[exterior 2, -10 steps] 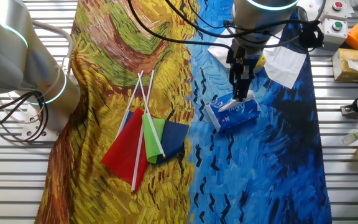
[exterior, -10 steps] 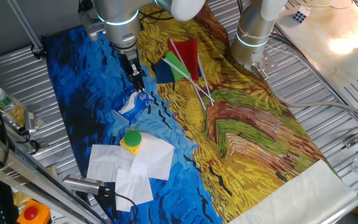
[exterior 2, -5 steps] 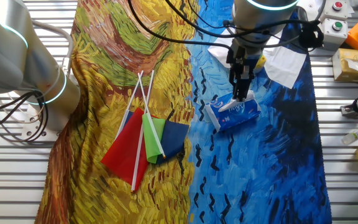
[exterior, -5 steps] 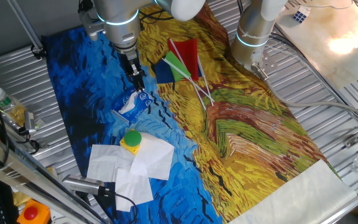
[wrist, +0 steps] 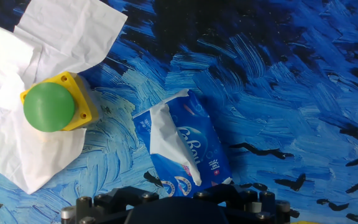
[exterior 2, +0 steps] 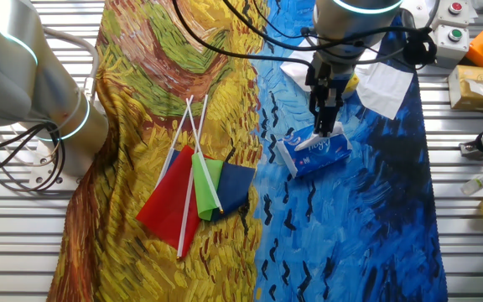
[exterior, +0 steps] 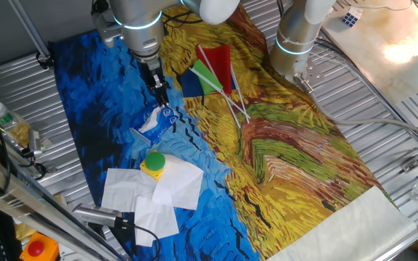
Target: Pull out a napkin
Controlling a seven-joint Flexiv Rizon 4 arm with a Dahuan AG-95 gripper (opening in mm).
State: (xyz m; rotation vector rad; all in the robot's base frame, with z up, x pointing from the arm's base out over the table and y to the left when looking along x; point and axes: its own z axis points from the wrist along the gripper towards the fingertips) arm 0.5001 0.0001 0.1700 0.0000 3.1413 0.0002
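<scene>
pincer [exterior 2: 324, 127] above packet [exterior 2: 315, 154] | napkin [exterior 2: 312, 141] protruding from packet

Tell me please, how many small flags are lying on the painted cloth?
3, in one overlapping pile on the yellow part of the cloth: a red flag, a green flag and a dark blue flag. More could be hidden underneath.

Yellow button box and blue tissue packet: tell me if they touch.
Apart. The hand view shows a strip of blue cloth between the yellow button box and the blue tissue packet.

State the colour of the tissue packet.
Blue with white print; the tissue packet shows best in the hand view.
</scene>
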